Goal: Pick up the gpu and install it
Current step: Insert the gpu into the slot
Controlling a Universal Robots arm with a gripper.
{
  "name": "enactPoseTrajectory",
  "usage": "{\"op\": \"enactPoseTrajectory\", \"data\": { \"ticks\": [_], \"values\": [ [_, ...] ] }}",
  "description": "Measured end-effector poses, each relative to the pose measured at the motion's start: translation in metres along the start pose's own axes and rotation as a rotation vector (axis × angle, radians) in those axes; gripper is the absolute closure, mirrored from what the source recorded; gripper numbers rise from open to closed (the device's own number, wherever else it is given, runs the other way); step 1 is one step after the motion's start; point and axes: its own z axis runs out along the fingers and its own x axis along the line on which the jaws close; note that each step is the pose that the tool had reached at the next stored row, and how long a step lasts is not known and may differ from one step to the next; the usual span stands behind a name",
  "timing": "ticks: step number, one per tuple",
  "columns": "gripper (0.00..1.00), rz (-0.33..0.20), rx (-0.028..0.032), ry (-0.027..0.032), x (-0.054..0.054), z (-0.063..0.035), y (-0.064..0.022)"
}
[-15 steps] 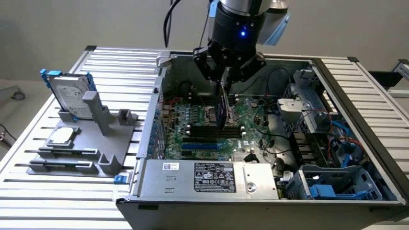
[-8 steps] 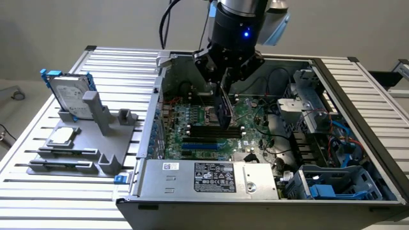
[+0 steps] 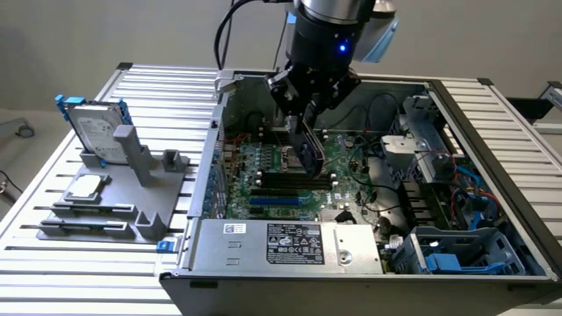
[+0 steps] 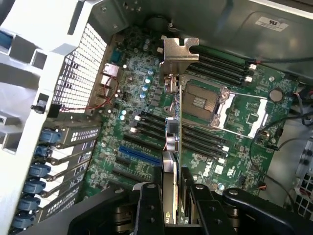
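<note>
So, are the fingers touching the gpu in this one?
Touching. The wrist view shows the fingers pressed against both faces of the gpu, held edge-on above the motherboard.

We see the gpu [image 4: 172,142] edge-on: green board, black shroud, silver end bracket. The gripper [image 4: 172,193] is black. The motherboard [image 4: 234,147] is green, lined with rows of black slots and one blue slot [image 4: 139,155] (thin red wires [image 4: 83,107] stand out beside it). The case wall [image 4: 80,63] is grey with a dotted grille pattern. At the exterior view's left, the hard drive [image 3: 92,128] is silver in a blue frame, its holder [image 3: 131,191] plain grey, and the table [image 3: 52,263] is silver, ribbed in even stripes.
</note>
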Motion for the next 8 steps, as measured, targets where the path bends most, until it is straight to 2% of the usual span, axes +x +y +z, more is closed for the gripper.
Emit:
{"op": "enactPoseTrajectory", "data": {
  "ticks": [8],
  "values": [
    [0.73,-0.146,-0.0094,0.0062,-0.0001,0.0012,-0.0001]
  ]
}}
